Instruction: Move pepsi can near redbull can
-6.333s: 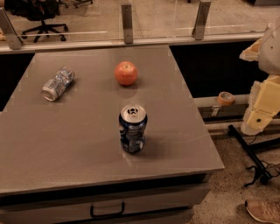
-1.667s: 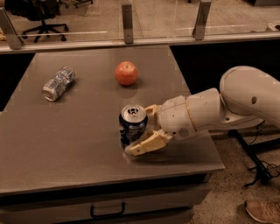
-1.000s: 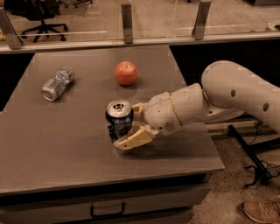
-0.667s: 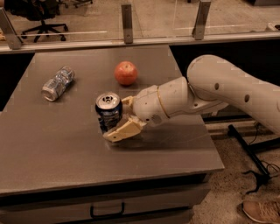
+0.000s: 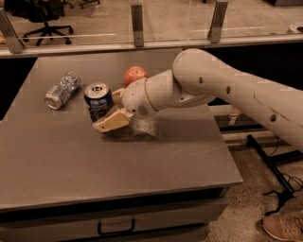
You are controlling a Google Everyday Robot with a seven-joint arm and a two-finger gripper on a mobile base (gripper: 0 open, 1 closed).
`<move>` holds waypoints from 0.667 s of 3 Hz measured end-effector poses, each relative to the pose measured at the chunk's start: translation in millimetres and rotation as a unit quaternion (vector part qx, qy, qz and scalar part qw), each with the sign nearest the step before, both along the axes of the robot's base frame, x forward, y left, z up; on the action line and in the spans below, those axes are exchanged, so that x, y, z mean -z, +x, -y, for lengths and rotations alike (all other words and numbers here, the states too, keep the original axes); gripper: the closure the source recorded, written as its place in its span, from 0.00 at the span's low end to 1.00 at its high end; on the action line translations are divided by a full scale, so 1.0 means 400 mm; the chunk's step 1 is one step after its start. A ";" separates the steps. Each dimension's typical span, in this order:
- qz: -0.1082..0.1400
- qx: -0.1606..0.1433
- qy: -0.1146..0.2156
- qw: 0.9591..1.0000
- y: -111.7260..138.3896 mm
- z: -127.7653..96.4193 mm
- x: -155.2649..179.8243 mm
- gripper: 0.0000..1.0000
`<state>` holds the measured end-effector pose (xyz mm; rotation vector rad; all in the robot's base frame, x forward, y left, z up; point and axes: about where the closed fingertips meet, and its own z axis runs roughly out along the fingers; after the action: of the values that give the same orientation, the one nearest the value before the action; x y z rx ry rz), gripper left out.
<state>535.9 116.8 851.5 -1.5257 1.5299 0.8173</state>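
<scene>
The pepsi can (image 5: 98, 100) is dark navy with a silver pull-tab top and stands upright, held in my gripper (image 5: 110, 109). The gripper's cream fingers (image 5: 111, 121) close around the can's right and lower side. My arm reaches in from the right. The redbull can (image 5: 62, 90) is slim and silver-blue and lies on its side on the grey table (image 5: 113, 160), to the upper left of the pepsi can, a short gap away.
A red apple (image 5: 135, 74) sits on the table just behind my gripper's wrist. A glass railing runs along the table's far edge. An office chair (image 5: 42, 14) stands beyond it. A drawer handle (image 5: 116, 229) shows below the table front.
My gripper closed on the pepsi can at the table's middle front and carried it left and back, toward the redbull can. The apple and the redbull can have not moved.
</scene>
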 end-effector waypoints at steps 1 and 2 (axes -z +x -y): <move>0.008 0.009 0.007 1.000 0.060 -0.066 -0.013 1.00; 0.028 0.013 0.002 1.000 0.097 -0.120 -0.017 1.00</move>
<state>574.8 164.8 858.2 -1.5112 1.5032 0.7555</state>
